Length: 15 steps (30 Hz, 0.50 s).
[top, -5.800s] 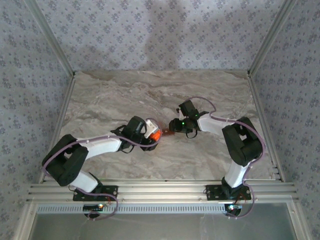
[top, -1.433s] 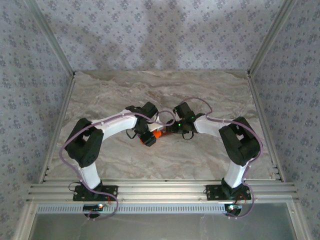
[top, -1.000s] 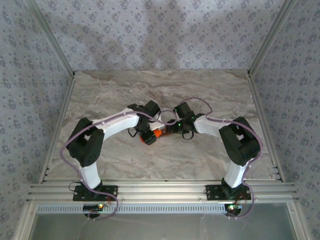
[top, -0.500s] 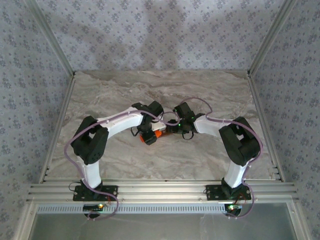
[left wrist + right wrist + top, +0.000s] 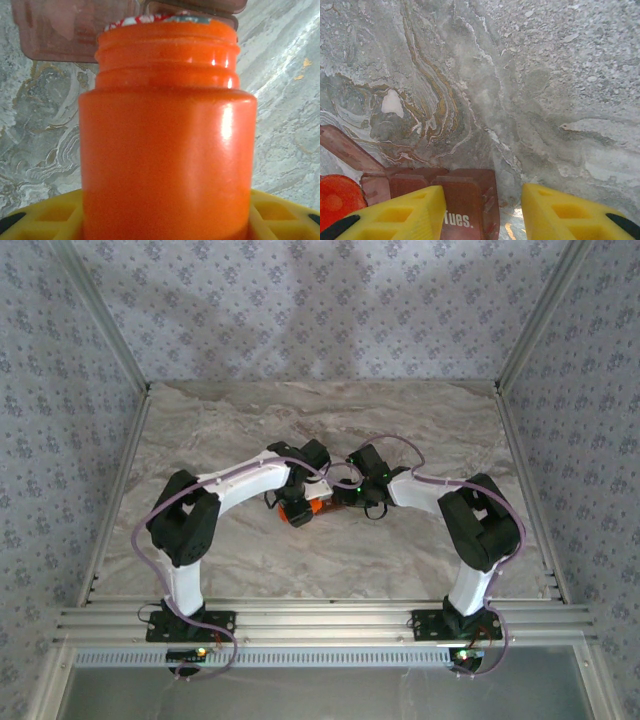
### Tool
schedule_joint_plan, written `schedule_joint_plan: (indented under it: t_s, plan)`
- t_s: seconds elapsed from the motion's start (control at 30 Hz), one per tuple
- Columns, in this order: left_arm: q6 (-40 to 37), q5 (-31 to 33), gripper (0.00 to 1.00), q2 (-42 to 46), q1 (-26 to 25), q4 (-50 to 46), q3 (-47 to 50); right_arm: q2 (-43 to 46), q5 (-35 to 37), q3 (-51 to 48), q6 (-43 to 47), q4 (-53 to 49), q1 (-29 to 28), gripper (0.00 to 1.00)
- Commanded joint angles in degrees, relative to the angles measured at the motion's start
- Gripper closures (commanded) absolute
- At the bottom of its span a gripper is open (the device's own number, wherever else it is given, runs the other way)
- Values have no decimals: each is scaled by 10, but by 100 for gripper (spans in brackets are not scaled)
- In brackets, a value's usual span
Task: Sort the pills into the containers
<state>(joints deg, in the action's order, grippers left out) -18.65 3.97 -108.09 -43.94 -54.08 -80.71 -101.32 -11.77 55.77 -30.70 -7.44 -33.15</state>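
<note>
Orange bottle (image 5: pixel 167 150), clamped in my left end effector (image 5: pixel 167 217), tips open-mouthed at the containers (image 5: pixel 465 192) mid-surface. My right end effector (image 5: pixel 482 215) stands apart around them. I judge an unbraced strip could shift and pills (image 5: pixel 142 20) overshoot.

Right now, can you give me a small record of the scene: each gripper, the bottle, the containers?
left gripper: shut on the orange bottle, its mouth toward the containers
orange bottle: cap off, pills at the mouth
containers: reddish-brown strip, one cell marked Tues.
right gripper: jaws apart, one finger over the strip, the other over bare table
</note>
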Motion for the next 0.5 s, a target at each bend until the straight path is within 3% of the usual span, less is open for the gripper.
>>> schedule_joint_plan:
  t_s: [0.0,0.47]
  plan:
    - [-11,11,100,-11,-5,-25,-17,-25,11,-5,-5,-49,-10,54]
    - [-12,10,100,-13,-5,-22,-15,-3,-18,0,-7,-54,1,51]
